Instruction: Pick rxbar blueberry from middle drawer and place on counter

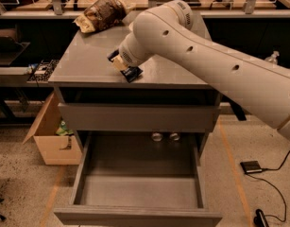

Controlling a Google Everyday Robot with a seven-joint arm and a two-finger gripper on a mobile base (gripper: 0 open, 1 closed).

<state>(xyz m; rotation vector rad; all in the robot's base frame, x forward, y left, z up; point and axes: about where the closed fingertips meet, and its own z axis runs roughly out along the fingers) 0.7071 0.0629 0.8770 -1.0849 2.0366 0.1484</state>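
Pale plastic gripper (121, 63) above the smooth, faintly glossy counter (88, 60)

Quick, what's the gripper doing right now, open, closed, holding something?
Gripper: opening to release the rxbar blueberry, low over the counter near its front edge.

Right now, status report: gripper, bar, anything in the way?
Gripper low over counter front, opening to release rxbar blueberry. Middle drawer open below. Snack bag at counter's back left, well apart from the bar.
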